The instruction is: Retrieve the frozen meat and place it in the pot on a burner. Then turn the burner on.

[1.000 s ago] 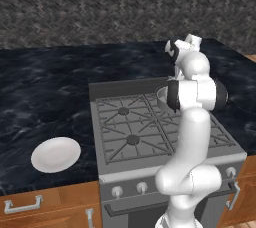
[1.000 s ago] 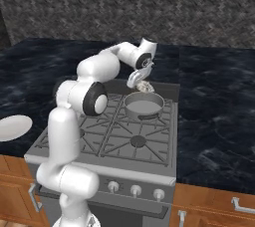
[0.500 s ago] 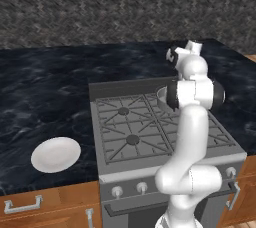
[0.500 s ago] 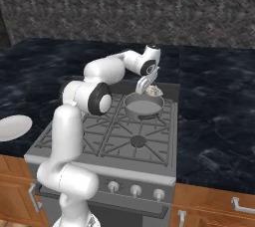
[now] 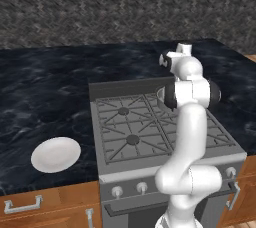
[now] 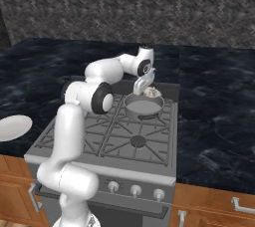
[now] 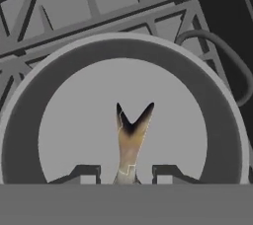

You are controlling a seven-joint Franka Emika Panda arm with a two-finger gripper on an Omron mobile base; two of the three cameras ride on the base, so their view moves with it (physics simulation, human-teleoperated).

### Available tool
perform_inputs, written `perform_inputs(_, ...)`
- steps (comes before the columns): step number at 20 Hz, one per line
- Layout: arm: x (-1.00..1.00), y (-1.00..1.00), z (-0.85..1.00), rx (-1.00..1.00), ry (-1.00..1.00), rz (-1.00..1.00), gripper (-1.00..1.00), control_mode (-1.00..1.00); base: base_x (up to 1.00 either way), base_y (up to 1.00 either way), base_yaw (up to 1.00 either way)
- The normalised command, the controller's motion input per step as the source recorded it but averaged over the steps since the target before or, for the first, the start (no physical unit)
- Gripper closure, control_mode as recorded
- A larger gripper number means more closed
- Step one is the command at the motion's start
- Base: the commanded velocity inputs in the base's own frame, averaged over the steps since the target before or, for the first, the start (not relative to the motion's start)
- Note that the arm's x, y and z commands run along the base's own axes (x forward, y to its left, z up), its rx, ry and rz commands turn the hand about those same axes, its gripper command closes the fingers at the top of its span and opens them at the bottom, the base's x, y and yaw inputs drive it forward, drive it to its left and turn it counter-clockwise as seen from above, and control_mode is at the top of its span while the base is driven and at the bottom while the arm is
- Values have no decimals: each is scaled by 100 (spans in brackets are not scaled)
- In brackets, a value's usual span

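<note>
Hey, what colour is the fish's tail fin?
The frozen meat's tail fin is pale tan with dark brown-black tips, clearest in the hand view.

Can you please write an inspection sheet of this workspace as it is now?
Surface: stove with grey grates, set in a dark counter.
Job's things: meat is held roughly level over the pot, which sits on the rear right burner.
Clutter: white plate on the counter, left of the stove.
End effector: shut on the meat, above the pot.
Cables: nothing seen.
Surroundings: stone backsplash, wood drawers, knobs.
</note>
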Motion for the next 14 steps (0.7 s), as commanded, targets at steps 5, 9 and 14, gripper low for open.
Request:
perform_inputs(5,19,16,-16,0,1,0,100,-100,0,0,0)
perform_inputs(9,25,26,-21,0,0,0,100,-100,0,0,0)
perform_inputs(14,22,2,-20,-1,0,-1,100,-100,0,0,0)
